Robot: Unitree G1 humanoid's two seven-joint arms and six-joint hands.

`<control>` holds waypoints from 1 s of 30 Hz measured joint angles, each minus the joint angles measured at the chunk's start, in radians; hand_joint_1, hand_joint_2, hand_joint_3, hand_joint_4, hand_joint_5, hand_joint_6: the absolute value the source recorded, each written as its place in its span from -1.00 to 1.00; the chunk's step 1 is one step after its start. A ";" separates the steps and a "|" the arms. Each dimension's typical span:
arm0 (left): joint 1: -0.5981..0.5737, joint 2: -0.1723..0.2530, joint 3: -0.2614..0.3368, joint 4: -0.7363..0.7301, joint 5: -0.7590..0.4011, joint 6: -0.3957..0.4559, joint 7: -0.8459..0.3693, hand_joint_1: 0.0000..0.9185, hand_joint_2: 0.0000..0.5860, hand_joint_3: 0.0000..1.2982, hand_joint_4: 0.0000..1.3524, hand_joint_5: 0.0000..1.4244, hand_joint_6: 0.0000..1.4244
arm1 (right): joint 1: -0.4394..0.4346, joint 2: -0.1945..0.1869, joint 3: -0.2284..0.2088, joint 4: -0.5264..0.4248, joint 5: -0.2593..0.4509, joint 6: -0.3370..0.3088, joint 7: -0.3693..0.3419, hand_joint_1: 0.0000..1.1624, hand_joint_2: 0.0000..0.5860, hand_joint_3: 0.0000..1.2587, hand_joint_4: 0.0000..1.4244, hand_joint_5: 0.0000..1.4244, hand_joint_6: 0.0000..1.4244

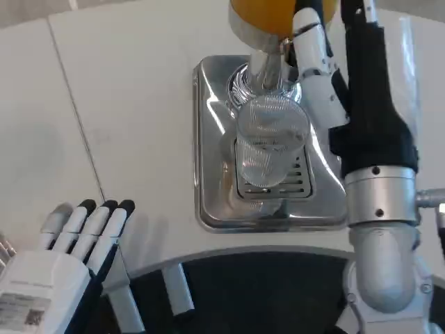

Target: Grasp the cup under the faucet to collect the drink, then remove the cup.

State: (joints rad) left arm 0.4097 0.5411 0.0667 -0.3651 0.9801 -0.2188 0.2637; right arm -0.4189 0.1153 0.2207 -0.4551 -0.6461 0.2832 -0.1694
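The step in hand looks like the collecting of the drink: the right robot hand (313, 49) reaches up beside the faucet (268, 66), though whether its fingers press a lever or close on anything cannot be told, while the left robot hand (66, 261) hovers spread and holding nothing over the near left edge of the table (125, 104). The cup (270, 147), clear, ribbed and seemingly still empty, stands on the grille of the steel drip tray (208, 174) directly under the faucet. Next, judging from this, drink must flow, then a firm sideways hold must lift the cup away upright.
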 measured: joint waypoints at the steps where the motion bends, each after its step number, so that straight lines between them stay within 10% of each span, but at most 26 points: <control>1: 0.001 0.000 0.000 0.000 -0.002 0.000 0.000 -1.00 -0.82 -1.00 -1.00 -1.00 -1.00 | 0.000 0.000 0.006 0.012 0.006 -0.004 -0.011 -1.00 0.79 -1.00 -1.00 -1.00 -1.00; 13: 0.003 -0.002 0.005 0.000 -0.026 -0.002 0.000 -1.00 -0.81 -1.00 -1.00 -1.00 -1.00 | -0.002 0.000 0.056 0.095 0.097 -0.066 -0.064 -1.00 0.81 -1.00 -1.00 -1.00 -1.00; 30: -0.025 -0.005 0.010 0.012 -0.033 -0.002 0.000 -1.00 -0.81 -1.00 -1.00 -1.00 -1.00 | -0.084 -0.051 0.035 0.058 0.114 0.066 0.128 -1.00 0.73 -0.99 -1.00 -1.00 -1.00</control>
State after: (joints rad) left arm 0.3845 0.5359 0.0769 -0.3533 0.9472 -0.2210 0.2637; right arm -0.5033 0.0642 0.2555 -0.3975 -0.5318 0.3494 -0.0413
